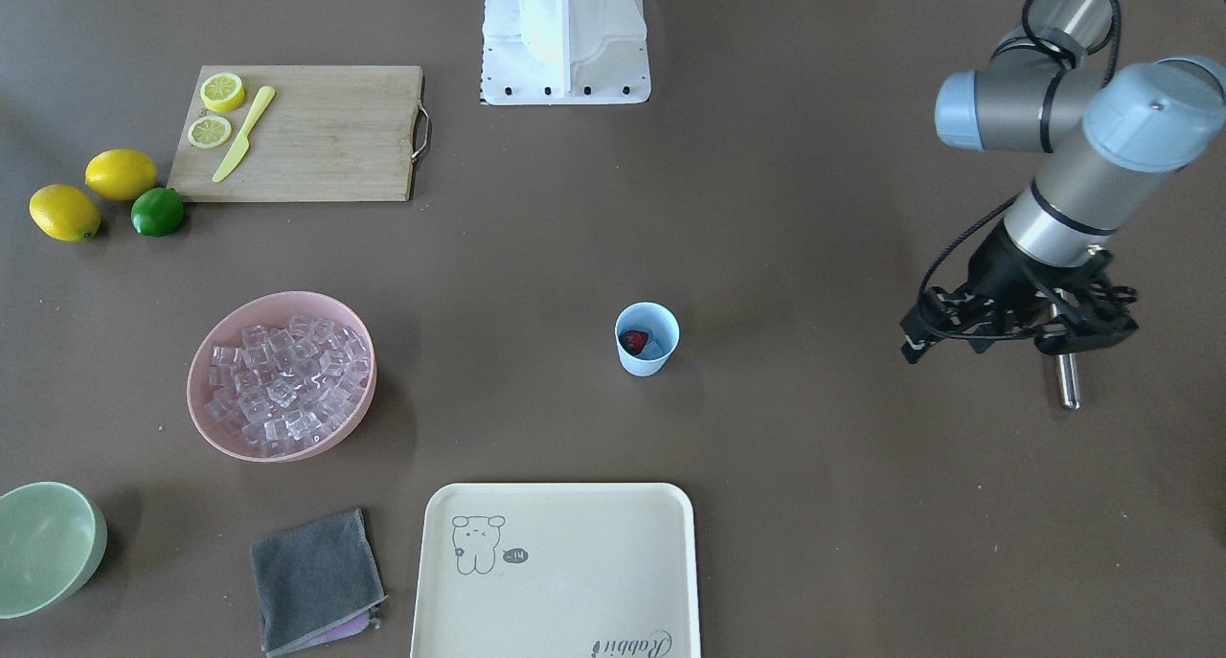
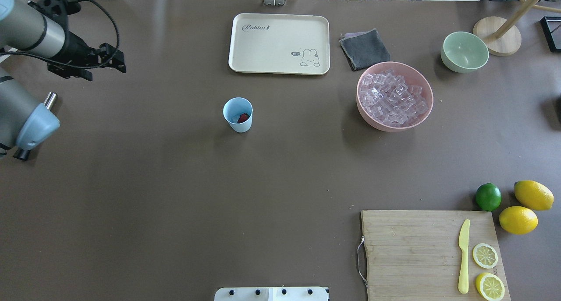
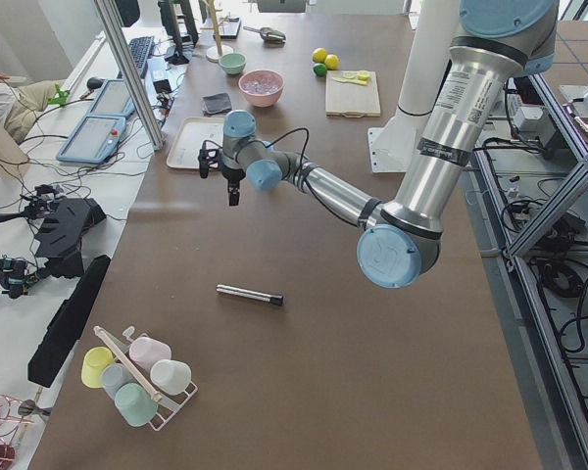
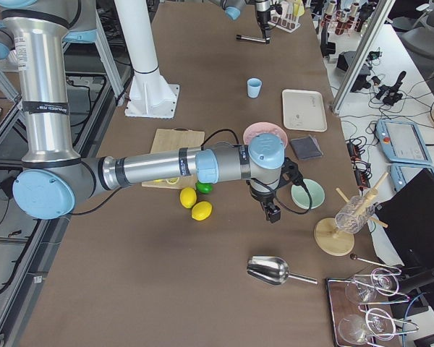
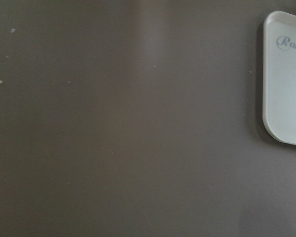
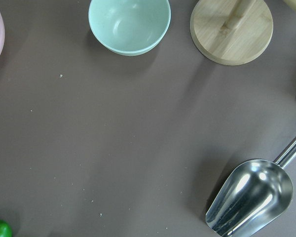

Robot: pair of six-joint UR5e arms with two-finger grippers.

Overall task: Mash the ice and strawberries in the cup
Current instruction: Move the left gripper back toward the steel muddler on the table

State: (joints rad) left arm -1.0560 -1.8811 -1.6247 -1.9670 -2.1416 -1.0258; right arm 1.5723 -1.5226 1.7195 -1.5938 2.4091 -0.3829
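Shows strawberry [image 1: 632,339] sitting in blue cup [image 1: 644,361] mid-frame, left jaws hovering at right over metal rod [image 1: 1068,385], likely for mashing; both left jaws and right jaws stand apart.

Bright even light, soft shadows, sharp focus

Glossy metal scoop [image 6: 251,195], matt plastic cup [image 1: 640,361], wooden board [image 1: 316,131], grey cloth [image 1: 314,577].

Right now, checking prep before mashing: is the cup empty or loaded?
Not empty: a strawberry lies inside the upright cup. What else is in there, cannot tell.
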